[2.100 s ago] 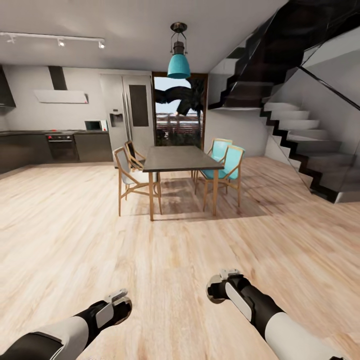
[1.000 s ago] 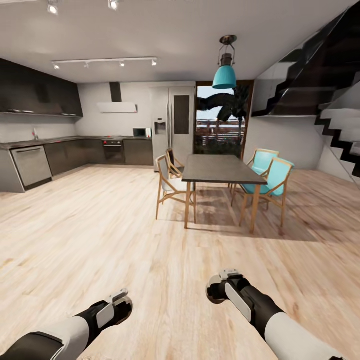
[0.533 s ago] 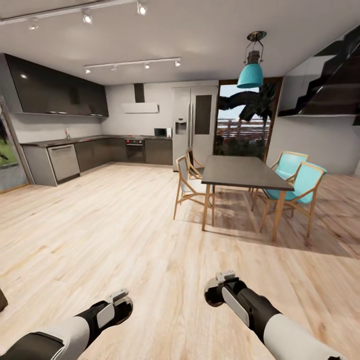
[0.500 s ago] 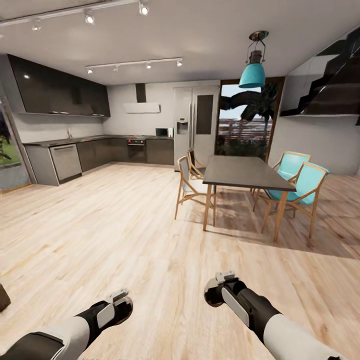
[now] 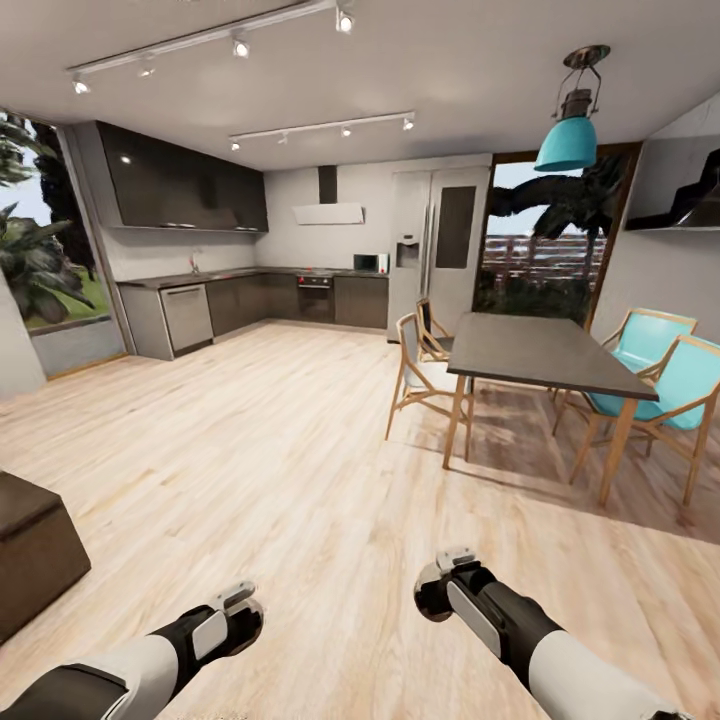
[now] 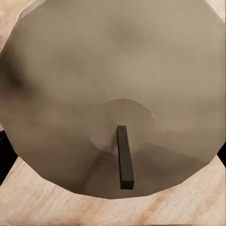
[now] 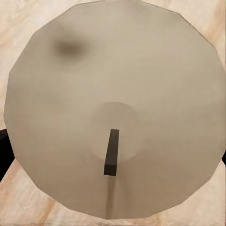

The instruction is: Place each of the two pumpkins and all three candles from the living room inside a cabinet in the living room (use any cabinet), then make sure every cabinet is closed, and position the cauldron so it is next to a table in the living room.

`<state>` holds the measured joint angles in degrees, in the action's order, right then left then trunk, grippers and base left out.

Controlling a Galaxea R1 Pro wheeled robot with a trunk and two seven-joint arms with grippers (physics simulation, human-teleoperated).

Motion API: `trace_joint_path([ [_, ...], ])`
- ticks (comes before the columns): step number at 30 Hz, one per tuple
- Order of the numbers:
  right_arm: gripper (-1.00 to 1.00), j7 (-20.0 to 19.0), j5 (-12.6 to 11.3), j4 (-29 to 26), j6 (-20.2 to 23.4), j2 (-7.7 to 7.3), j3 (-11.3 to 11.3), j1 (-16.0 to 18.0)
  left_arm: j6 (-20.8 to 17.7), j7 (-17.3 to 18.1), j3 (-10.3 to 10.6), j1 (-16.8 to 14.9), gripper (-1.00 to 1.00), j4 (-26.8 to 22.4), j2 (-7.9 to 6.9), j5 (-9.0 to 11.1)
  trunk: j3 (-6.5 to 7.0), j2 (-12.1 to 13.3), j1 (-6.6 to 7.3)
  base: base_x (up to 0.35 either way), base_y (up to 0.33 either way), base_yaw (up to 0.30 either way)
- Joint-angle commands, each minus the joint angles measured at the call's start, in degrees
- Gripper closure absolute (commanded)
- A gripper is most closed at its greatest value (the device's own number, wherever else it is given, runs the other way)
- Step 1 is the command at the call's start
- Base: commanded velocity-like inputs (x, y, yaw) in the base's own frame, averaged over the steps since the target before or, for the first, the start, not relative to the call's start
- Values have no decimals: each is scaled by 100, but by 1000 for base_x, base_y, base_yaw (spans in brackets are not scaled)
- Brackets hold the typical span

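Looking for the pumpkins, candles, cauldron: none in sight here. Best to turn slowly toward the dark boxy block (image 5: pixel 30 550) low at the left, arms tucked. Left gripper (image 5: pixel 240 605) and right gripper (image 5: pixel 440 580): can't tell if spread or pressed. Smooth pale wood floor (image 5: pixel 250 450); flat dark dining table (image 5: pixel 530 350) on thin legs, away to the right.

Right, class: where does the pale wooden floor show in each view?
Head view: the wooden floor spreads beneath the dining table.
Left wrist view: floor rims a grey disc.
Right wrist view: floor rims another grey disc.
Shared landmark: the pale plank grain.
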<state>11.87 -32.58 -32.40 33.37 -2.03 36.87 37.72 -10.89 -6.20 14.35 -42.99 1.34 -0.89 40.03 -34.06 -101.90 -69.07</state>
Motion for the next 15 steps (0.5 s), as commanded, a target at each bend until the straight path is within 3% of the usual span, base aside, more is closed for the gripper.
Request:
trace_joint_path([
  [1, 100, 47, -84, 240, -176, -6, 44, 7, -18, -13, 54, -8, 100, 25, 2, 47, 9, 38, 23, 0, 0, 275],
  [3, 100, 36, -84, 782, -612, 14, 42, 8, -18, -13, 57, -8, 100, 50, 2, 43, 37, 118, 67, 0, 0, 275],
  [4, 100, 2, -99, 1298, -1063, 30, 35, 4, -18, -13, 59, -8, 100, 63, -5, 41, 50, 158, 89, 0, 0, 275],
  [5, 100, -9, -103, 1401, -1161, 33, 42, 6, -18, -13, 59, -8, 100, 66, -6, 36, 64, 198, 111, 0, 0, 275],
  [15, 100, -389, -97, 1516, -1366, 44, 78, -35, -10, -13, 59, 2, 100, 70, -8, 23, 244, 599, 331, 0, 0, 278],
])
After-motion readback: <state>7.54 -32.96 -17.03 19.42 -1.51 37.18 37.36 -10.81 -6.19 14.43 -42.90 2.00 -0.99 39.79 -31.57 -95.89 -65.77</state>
